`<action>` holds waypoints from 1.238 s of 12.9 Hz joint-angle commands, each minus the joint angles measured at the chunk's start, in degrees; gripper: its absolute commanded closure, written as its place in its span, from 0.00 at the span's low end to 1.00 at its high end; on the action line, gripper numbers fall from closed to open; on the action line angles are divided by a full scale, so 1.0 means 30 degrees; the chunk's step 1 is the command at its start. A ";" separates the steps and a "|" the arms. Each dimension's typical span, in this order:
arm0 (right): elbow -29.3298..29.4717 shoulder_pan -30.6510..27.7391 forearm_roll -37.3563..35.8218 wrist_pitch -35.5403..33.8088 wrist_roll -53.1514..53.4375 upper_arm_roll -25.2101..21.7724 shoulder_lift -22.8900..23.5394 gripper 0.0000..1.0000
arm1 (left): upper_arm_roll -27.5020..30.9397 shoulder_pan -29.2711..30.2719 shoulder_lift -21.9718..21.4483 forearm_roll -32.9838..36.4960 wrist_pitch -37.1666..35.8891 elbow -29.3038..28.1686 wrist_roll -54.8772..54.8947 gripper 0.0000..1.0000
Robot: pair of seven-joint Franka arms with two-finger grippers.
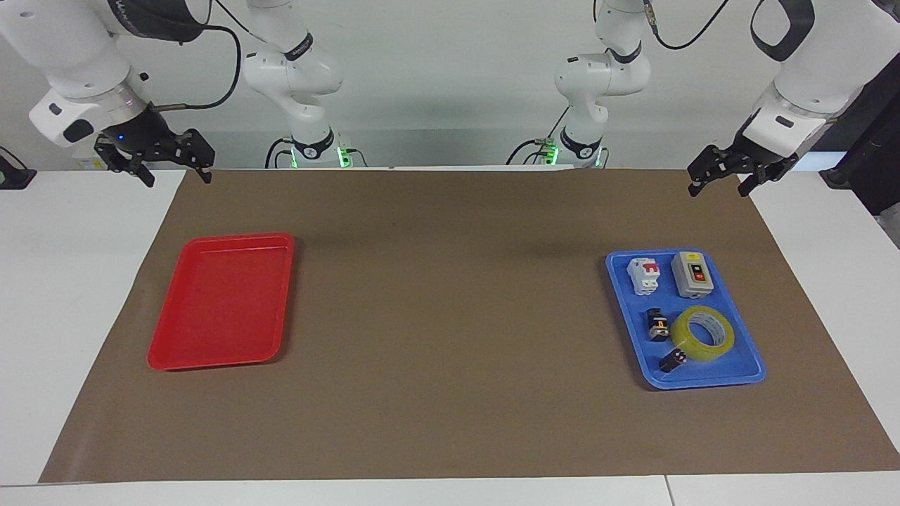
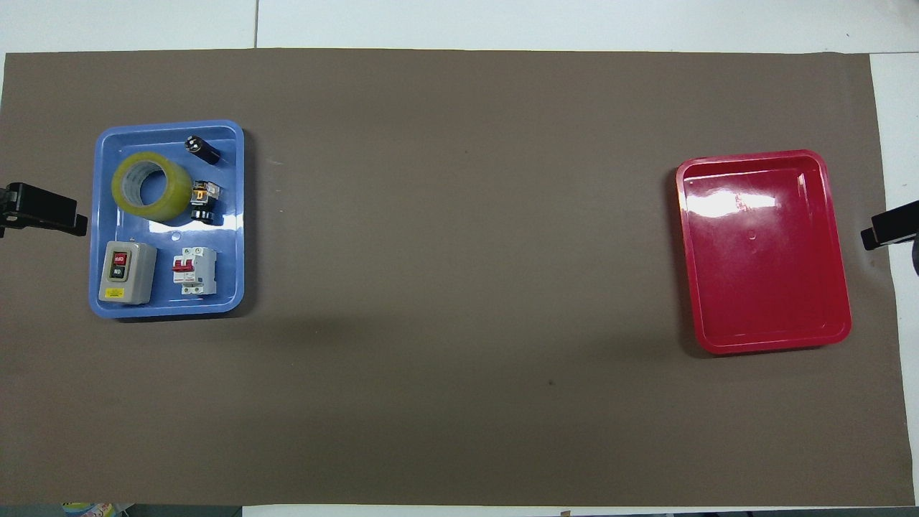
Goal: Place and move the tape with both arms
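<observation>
Brown mat [image 1: 450,316] covers white table [image 1: 63,281]; pale wall [image 1: 450,84] above.

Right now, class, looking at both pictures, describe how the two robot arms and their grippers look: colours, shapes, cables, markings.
Both arms are white, rounded, jointed tubes with dark grey joint caps and looping black cables. Green lights glow at their bases. The left gripper and right gripper are black, two-fingered, with angular linked fingers; a small blue light shows on the right one's wrist.

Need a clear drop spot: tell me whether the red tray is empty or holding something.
Empty. The red tray shows only its bare glossy floor in both views; the tape and the small parts all sit in the blue tray.
</observation>
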 commanded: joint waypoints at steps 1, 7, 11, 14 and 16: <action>-0.0484 -0.0161 0.0263 0.0390 -0.0408 0.0132 -0.0379 0.00 | 0.0072 0.0105 -0.0263 -0.0522 0.0001 -0.0278 0.0377 0.00; -0.0455 -0.0218 0.0379 0.0390 -0.0291 0.0132 -0.0379 0.00 | 0.0072 0.0134 -0.0468 -0.0434 0.0059 -0.0483 0.0407 0.00; -0.0484 -0.0219 0.0439 0.0302 -0.0232 0.0103 -0.0408 0.00 | 0.0101 0.0135 -0.0498 -0.0405 0.0264 -0.0601 0.0377 0.00; -0.0484 -0.0160 0.0439 0.0244 -0.0261 0.0132 -0.0408 0.00 | 0.0101 0.0135 -0.0468 -0.0376 0.0848 -0.0630 0.0377 0.00; -0.0484 -0.0131 0.0439 0.0244 -0.0232 0.0132 -0.0408 0.00 | 0.0101 0.0164 -0.0439 -0.0375 0.1200 -0.0630 0.0377 0.00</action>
